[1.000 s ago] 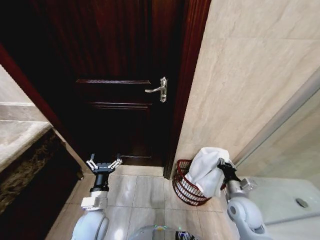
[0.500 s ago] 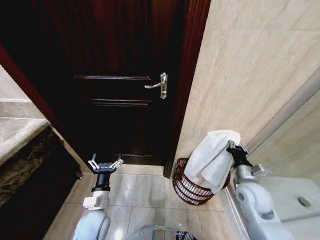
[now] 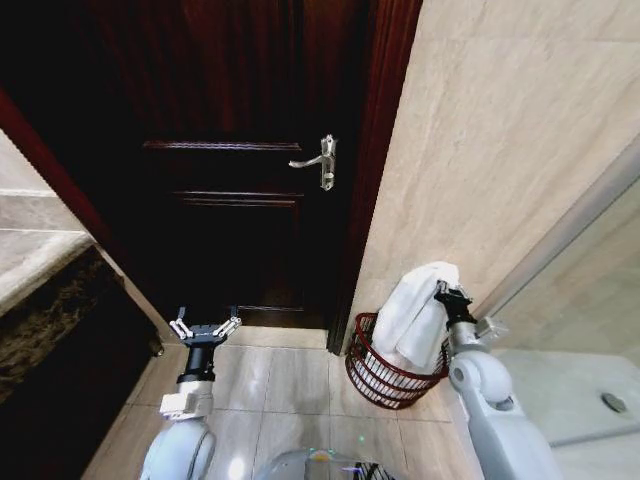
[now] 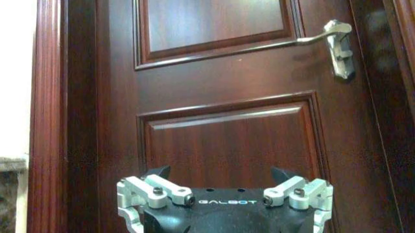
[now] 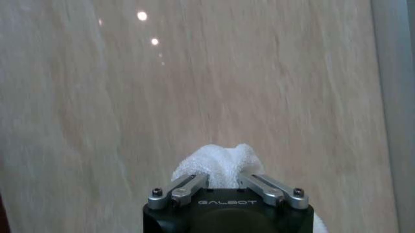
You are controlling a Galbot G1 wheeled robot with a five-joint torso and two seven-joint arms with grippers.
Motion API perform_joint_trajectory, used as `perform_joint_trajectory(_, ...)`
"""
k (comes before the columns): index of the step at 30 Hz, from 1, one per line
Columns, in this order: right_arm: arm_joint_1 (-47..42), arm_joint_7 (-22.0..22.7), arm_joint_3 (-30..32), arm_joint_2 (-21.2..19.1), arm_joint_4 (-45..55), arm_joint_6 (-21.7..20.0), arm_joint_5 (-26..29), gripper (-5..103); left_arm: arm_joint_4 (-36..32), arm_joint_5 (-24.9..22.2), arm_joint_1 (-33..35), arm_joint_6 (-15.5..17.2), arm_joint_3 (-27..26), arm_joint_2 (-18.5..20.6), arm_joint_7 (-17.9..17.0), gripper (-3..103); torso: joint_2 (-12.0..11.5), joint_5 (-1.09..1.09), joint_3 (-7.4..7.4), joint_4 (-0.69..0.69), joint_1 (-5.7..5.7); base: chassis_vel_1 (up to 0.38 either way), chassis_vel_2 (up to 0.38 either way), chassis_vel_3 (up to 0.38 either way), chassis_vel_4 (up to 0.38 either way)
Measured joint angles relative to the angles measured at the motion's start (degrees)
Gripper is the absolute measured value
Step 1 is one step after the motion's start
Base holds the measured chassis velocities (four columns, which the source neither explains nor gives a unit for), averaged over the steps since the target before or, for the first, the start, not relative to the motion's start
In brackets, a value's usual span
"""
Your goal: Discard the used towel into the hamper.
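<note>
Right end effector is closed on the white towel, pinching a bunched fold between its fingers, as the right wrist view confirms. It holds the towel raised over the hamper, with the lower folds of the cloth hanging at or inside the rim on the wall side; whether the cloth touches the weave cannot be told.

Step in hand, by judgement: the carry is done and the drop is pending. The towel is over the hamper but not released. The next move calls for lowering the cloth far enough that its bulk sits within the rim, then parting the fingers so that nothing drapes outside.

Inventory, largest first. One dark wooden door, closed, with one metal lever handle. One tiled wall beside it. One counter at the robot's left. One hamper, standing on the tiled floor in the corner between door frame and wall. One towel. Two end effectors: the left end effector hangs low before the door, fingers spread wide and holding nothing.
</note>
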Motion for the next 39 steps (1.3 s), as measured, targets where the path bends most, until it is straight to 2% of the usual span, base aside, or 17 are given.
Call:
perform_joint_trajectory(5, -2.10, 0.07, -0.05, 0.49, 0.23, -0.95, 0.21, 5, 0.51, -0.13, -0.31, 0.08, 0.22, 0.01, 0.00, 100, -0.90, 0.00, -0.51, 0.00, -0.40, 0.000, 0.000, 0.000, 0.000)
perform_joint_trajectory(8, -4.16, 0.57, 0.13, -0.10, 1.78, -5.04, 1.02, 5, 0.78, -0.42, -0.60, 0.14, 0.28, 0.01, 0.02, 100, -1.82, 0.00, -1.09, 0.00, -0.74, 0.000, 0.000, 0.000, 0.000)
perform_joint_trajectory(10, -4.65, 0.58, 0.35, -0.47, 2.27, -6.31, 1.36, 5, 0.85, -0.49, -0.67, 0.16, 0.30, 0.01, 0.03, 100, -2.07, 0.01, -1.23, 0.00, -0.84, 0.000, 0.000, 0.000, 0.000)
perform_joint_trajectory(13, -5.84, 0.75, 1.13, -2.00, 4.11, -11.67, 3.80, 5, 1.38, -0.59, -0.92, 0.16, 0.39, -0.01, 0.03, 100, -3.02, 0.00, -1.77, 0.00, -1.28, 0.000, 0.000, 0.000, 0.000)
perform_joint_trajectory(20, -5.66, 1.41, 1.39, -3.63, 3.66, -16.66, 5.37, 5, 2.25, -0.62, -1.29, 0.07, 0.91, -0.03, -0.11, 100, -4.58, 0.00, -2.72, 0.00, -1.86, 0.000, 0.000, 0.000, 0.000)
perform_joint_trajectory(34, -5.27, -0.09, 0.84, -3.40, 1.54, -17.82, 5.19, 5, 3.03, -1.44, -1.78, -0.08, 0.92, 0.26, -0.30, 100, -5.86, 0.00, -3.42, 0.00, -2.43, 0.000, 0.000, 0.000, 0.000)
perform_joint_trajectory(39, -5.50, -0.12, 0.81, -3.78, 1.59, -19.13, 4.88, 5, 3.11, -1.41, -1.79, -0.07, 0.99, 0.27, -0.12, 100, -7.10, 0.00, -4.09, 0.00, -2.97, 0.000, 0.000, 0.000, 0.000)
